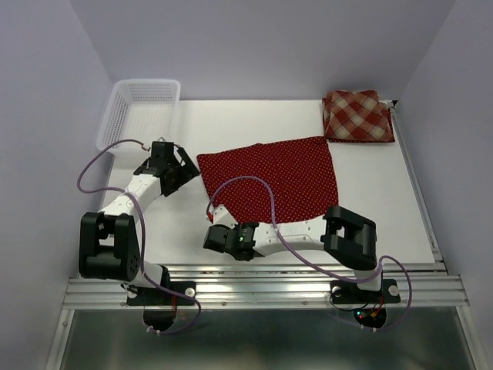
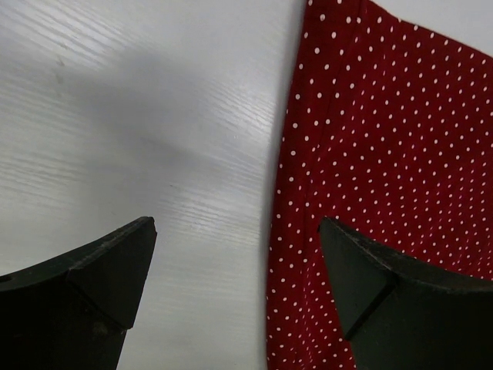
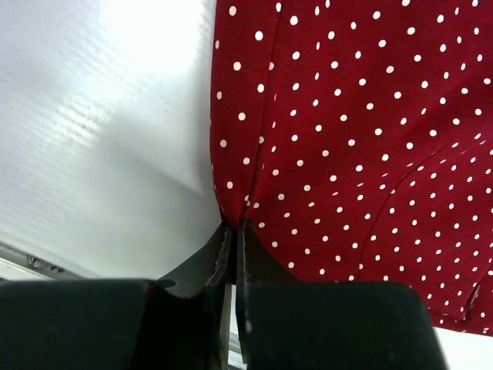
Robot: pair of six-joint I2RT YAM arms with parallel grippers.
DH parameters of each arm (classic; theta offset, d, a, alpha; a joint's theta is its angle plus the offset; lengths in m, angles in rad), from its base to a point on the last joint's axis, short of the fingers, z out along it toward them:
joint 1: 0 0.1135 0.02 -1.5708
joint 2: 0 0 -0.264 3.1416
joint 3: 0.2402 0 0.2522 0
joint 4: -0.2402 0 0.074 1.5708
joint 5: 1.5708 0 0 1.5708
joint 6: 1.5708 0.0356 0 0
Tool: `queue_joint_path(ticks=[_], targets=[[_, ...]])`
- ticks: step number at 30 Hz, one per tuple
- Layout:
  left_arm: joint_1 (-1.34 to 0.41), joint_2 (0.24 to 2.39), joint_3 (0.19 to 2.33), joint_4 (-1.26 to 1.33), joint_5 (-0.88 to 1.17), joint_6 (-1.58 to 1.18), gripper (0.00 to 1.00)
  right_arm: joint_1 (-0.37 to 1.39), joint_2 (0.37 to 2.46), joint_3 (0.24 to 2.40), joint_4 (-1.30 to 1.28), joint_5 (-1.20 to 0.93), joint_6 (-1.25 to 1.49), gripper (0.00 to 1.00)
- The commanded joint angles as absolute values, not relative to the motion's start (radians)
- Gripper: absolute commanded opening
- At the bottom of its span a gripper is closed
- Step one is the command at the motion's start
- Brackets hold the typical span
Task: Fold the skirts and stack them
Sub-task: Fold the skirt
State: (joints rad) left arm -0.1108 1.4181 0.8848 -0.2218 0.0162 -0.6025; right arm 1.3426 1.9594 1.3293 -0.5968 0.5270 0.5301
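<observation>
— on the middle of the tabletop (image 1: 385,193), what lies there?
— one dark red dotted skirt (image 1: 273,177), spread flat, wider from left to right than from near to far.
— and the other one?
— the plaid skirt (image 1: 357,116) sits folded at the far right corner, apart from the dotted skirt.
— where is the right hand (image 3: 234,231)?
— at the near left corner of the dotted skirt, low over the tabletop. its fingers are pressed together with the cloth's edge pinched between them, and the cloth puckers a little where it goes in.
— and the left hand (image 2: 236,225)?
— at the far left corner of the same skirt, spread wide and holding nothing. one finger is over bare tabletop, the other over the dotted cloth, and the skirt's left edge runs between them.
— does it touch the cloth?
— no, it is a little above it.
— anything else up there?
— a white mesh basket (image 1: 139,112) at the far left corner of the tabletop, just beyond the left hand.
</observation>
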Motion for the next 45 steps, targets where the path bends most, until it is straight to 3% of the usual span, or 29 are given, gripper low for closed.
queue_joint_path(ticks=[1,6,12,17,21,26,28,30,31,35,41,45], targets=[[-0.14,1.454,0.877,-0.13,0.089,-0.589,0.99,1.359,1.916,1.299,-0.548,0.483,0.528,0.01],[-0.149,1.584,0.948,-0.141,0.011,-0.597,0.99,1.359,1.891,1.266,-0.537,0.477,0.535,0.0],[-0.149,1.752,1.052,-0.115,0.022,-0.575,0.92,1.359,1.87,1.218,-0.503,0.457,0.532,0.01],[-0.149,1.844,1.146,-0.129,0.011,-0.561,0.79,1.359,1.87,1.201,-0.489,0.427,0.532,0.01],[-0.15,1.897,1.175,-0.129,0.018,-0.558,0.61,1.359,1.862,1.186,-0.473,0.411,0.535,0.01],[-0.16,1.936,1.207,-0.127,0.023,-0.542,0.54,1.359,1.845,1.187,-0.462,0.4,0.528,0.01],[-0.161,1.945,1.216,-0.127,0.025,-0.541,0.46,1.359,1.839,1.177,-0.456,0.397,0.529,0.01],[-0.161,1.956,1.233,-0.127,0.035,-0.532,0.21,1.359,1.827,1.172,-0.454,0.402,0.535,0.01],[-0.16,1.962,1.253,-0.138,0.037,-0.529,0.0,1.359,1.821,1.164,-0.454,0.402,0.537,0.01],[-0.161,1.933,1.255,-0.183,0.011,-0.508,0.0,1.359,1.784,1.161,-0.462,0.406,0.554,0.01],[-0.16,1.64,1.123,-0.164,-0.178,-0.545,0.0,1.391,1.72,1.164,-0.408,0.324,0.503,0.01],[-0.16,1.566,1.135,-0.225,-0.302,-0.541,0.0,1.413,1.695,1.177,-0.396,0.275,0.515,0.01]])
